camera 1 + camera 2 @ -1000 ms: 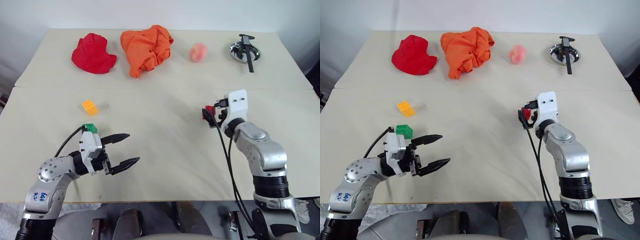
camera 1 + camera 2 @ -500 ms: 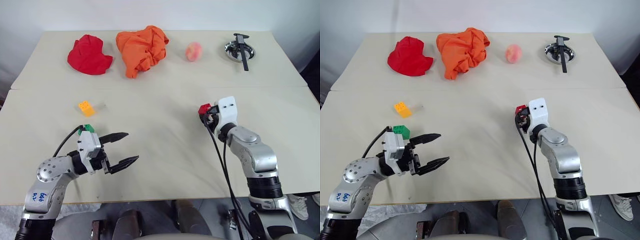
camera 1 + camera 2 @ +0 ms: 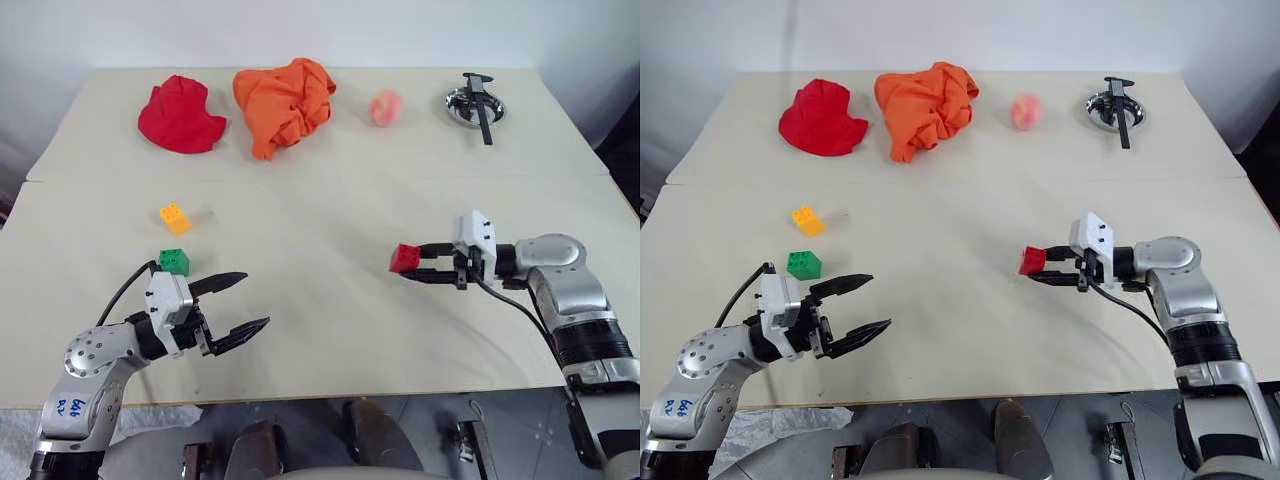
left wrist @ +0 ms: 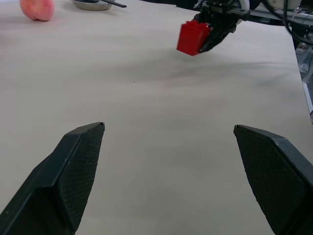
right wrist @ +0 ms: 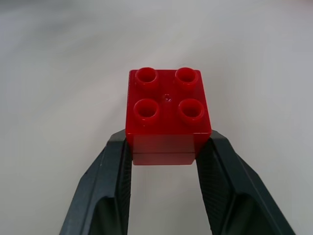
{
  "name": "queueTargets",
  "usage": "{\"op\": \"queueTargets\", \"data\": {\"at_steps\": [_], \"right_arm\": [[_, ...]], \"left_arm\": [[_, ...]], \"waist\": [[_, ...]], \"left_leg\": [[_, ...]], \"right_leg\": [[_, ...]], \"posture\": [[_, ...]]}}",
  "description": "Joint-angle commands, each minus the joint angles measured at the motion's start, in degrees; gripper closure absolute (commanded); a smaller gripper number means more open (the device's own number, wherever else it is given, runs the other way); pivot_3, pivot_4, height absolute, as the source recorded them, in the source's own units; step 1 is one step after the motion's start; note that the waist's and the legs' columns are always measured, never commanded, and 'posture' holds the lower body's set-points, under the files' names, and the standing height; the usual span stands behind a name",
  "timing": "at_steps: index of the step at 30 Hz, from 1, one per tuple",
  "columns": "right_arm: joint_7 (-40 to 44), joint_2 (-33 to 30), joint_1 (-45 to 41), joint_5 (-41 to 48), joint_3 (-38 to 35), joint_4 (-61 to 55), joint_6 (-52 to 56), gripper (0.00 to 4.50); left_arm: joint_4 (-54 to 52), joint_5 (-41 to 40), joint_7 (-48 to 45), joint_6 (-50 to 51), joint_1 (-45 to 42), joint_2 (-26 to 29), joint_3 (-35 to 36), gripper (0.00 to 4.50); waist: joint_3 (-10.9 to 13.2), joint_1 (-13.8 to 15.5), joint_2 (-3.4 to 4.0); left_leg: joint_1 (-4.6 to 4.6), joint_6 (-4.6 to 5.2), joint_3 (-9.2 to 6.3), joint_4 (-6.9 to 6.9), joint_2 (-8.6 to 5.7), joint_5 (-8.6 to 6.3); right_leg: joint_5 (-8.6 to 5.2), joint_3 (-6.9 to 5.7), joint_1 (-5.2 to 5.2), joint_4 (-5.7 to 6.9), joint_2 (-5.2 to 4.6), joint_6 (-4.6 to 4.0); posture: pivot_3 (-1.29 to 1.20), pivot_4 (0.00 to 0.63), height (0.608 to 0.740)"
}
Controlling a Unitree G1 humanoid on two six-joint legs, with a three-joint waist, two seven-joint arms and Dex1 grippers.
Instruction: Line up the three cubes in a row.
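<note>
Red cube (image 3: 405,258) sits clamped in the right gripper's (image 3: 412,266) jaws above mid-surface; left gripper (image 3: 245,305) gapes wide near the front edge, beside the green cube (image 3: 173,261) and the yellow-orange cube (image 3: 175,217).

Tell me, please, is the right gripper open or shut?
Shut: the right gripper has its fingers pressed on both sides of the red cube.
</note>
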Motion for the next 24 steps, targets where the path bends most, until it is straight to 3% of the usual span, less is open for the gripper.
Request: {"op": "queueTargets", "data": {"at_steps": [1,6,15,20,24], "right_arm": [[3.82,2.19,-4.85,-2.36,0.58,9.50,-8.32,3.03],[7.42,4.09,-8.44,-3.83,1.25,15.66,-9.38,3.03],[8.42,2.54,-7.72,0.23,-2.51,12.83,-8.58,0.04],[6.67,0.23,-1.15,8.48,-7.52,-2.64,-0.77,0.01],[2.86,2.25,8.15,17.50,-11.40,-18.85,4.87,0.01]], "left_arm": [[-1.08,-0.04,0.02,-0.64,-0.28,0.13,0.31,0.00],[-0.27,-0.16,-0.71,-0.73,-0.69,0.74,0.87,0.00],[-0.06,-0.35,1.88,-2.01,2.78,-0.15,5.96,0.00],[0.21,-1.05,5.82,-5.20,12.37,-3.84,15.42,0.00],[-0.40,-2.68,12.52,-7.16,20.10,-10.41,24.55,0.00]], "waist": [[0.00,-0.09,0.00],[0.01,-0.19,0.02],[0.02,-0.08,0.03],[0.04,-0.22,0.08],[0.05,0.17,0.05]], "left_leg": [[0.04,0.00,0.02,0.00,0.00,0.00],[0.10,-0.05,0.01,0.00,0.07,0.03],[0.07,-0.05,-0.05,0.10,0.06,0.02],[0.01,-0.02,-0.07,0.01,0.11,0.01],[-0.20,0.02,-0.35,0.01,0.12,-0.02]], "right_leg": [[0.00,0.01,0.02,0.01,-0.01,0.00],[0.00,0.00,0.01,0.10,-0.01,-0.01],[0.00,-0.04,0.02,0.16,-0.08,0.00],[-0.01,-0.01,-0.03,0.06,-0.09,-0.01],[-0.01,0.11,-0.02,-0.04,-0.13,-0.02]], "posture": [[0.00,0.150,0.740],[0.00,0.150,0.740],[0.00,0.150,0.740],[0.00,0.150,0.740],[0.00,0.150,0.740]]}}
